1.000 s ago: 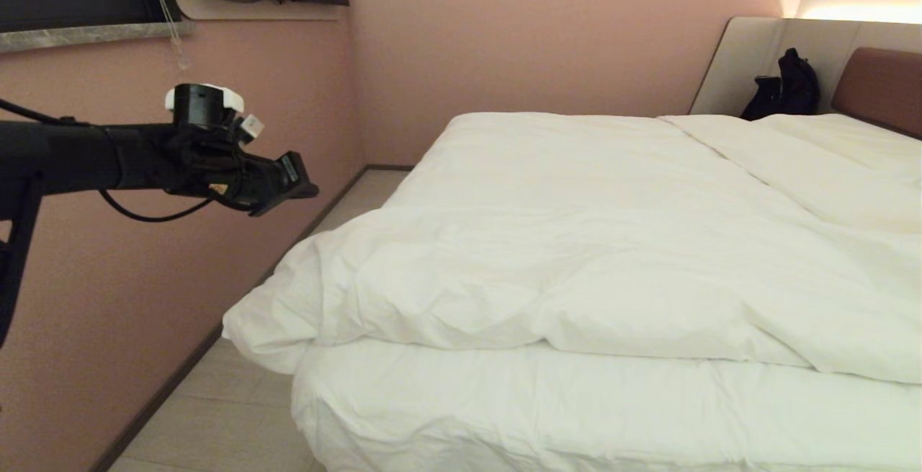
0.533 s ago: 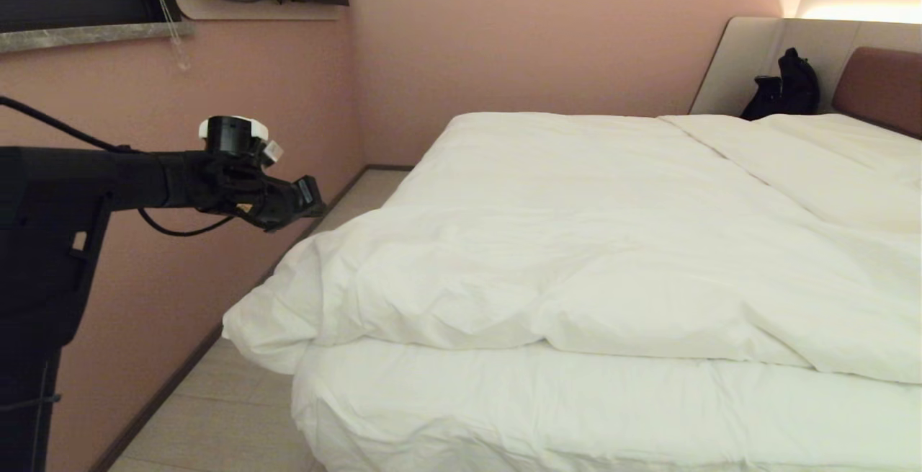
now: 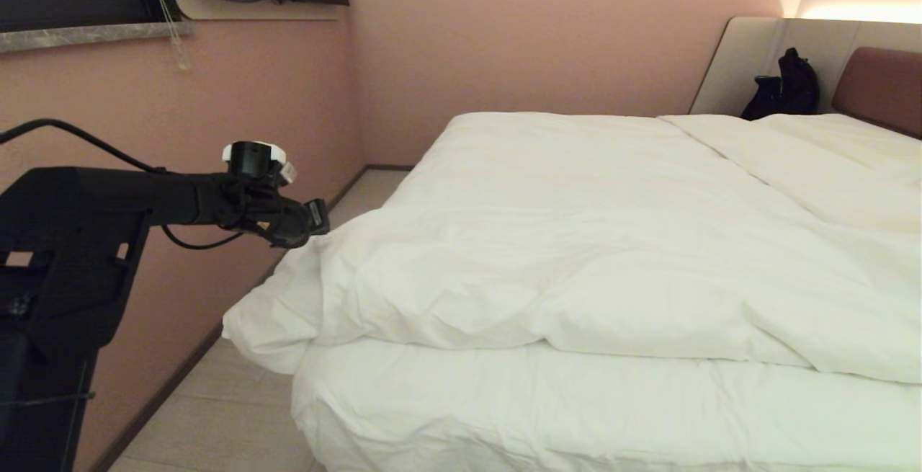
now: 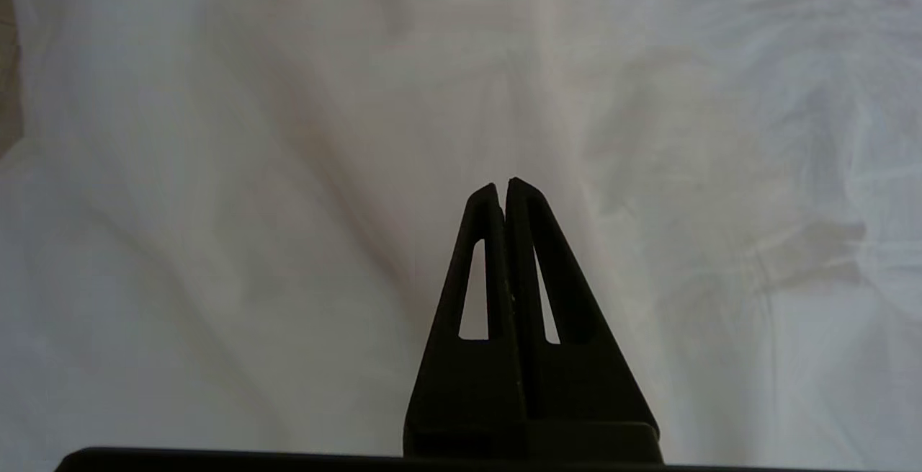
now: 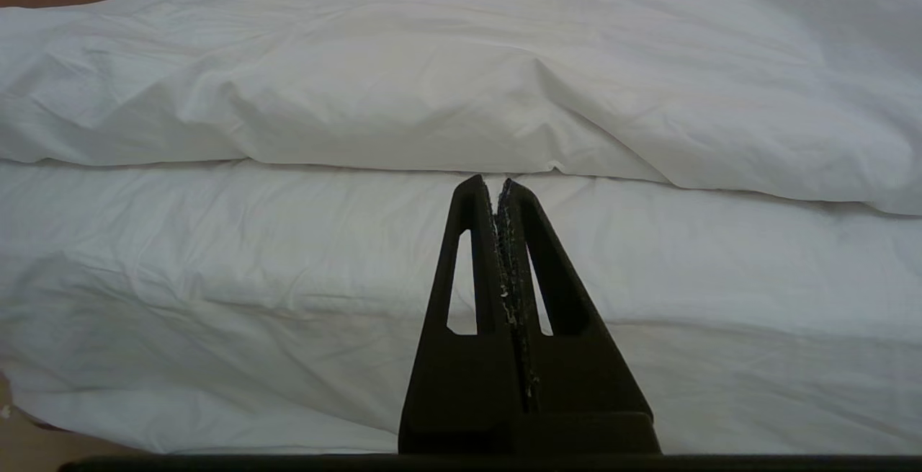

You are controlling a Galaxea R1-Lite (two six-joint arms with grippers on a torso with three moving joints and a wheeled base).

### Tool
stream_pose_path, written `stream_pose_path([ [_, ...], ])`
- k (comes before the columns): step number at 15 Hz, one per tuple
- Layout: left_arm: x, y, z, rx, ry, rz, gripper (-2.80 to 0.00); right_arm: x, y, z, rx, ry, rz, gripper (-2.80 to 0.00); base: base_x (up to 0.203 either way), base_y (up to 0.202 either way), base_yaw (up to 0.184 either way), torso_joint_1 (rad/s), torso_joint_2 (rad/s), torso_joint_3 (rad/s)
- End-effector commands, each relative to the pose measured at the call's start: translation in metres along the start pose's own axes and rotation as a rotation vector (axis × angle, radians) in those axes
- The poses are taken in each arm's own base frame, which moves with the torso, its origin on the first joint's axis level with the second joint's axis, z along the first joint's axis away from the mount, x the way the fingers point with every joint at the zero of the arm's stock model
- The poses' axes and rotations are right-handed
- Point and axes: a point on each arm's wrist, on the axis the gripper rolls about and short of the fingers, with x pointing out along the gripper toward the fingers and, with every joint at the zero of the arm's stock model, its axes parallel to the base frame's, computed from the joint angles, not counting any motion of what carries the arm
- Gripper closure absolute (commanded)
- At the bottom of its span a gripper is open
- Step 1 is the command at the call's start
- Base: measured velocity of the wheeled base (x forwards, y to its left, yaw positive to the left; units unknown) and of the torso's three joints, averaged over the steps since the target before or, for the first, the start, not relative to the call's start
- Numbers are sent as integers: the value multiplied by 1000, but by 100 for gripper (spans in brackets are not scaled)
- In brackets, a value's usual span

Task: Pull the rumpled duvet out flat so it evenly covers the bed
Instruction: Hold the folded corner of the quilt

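So rn our left gripper (image 3: pixel 320 218) sits right at the near-left corner of the duvet (image 3: pixel 576 256), tips pressed together w/ nothing between them, pretty much touching the bunched fabric just ahead of it. In the left wrist view the closed tips (image 4: pixel 502 191) point straight into creased white cloth, so the duvet is dead ahead and a bit below. Its folded-back edge runs sideways off to the gripper's right, across the foot of the bed (image 3: pixel 504 414), leaving a strip of mattress sheet bare below it. Right gripper (image 5: pixel 497 187) is also shut and empty, parked low facing the bed's front side, well apart from that corner, so left is clearly nearer imo. We'd guess the gripper has to open before it can pinch the corner. Pink wall (image 3: pixel 180 169) is close on the gripper's far-left side, black bag (image 3: pixel 785 86) way off by the headboard, nothing really blocking.
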Motion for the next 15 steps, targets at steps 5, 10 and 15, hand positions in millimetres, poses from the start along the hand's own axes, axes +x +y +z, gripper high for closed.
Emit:
stream_pose_path([
  [5,3,0,0,0,-6,-4,-280,0,0,0,0,-1,0,0,0,0,0,0,0,0],
  [10,3,0,1,2,-15,0,-280,0,0,0,0,-1,0,0,0,0,0,0,0,0],
  [15,27,11,-15,17,15,56,-280,0,0,0,0,-1,0,0,0,0,0,0,0,0],
])
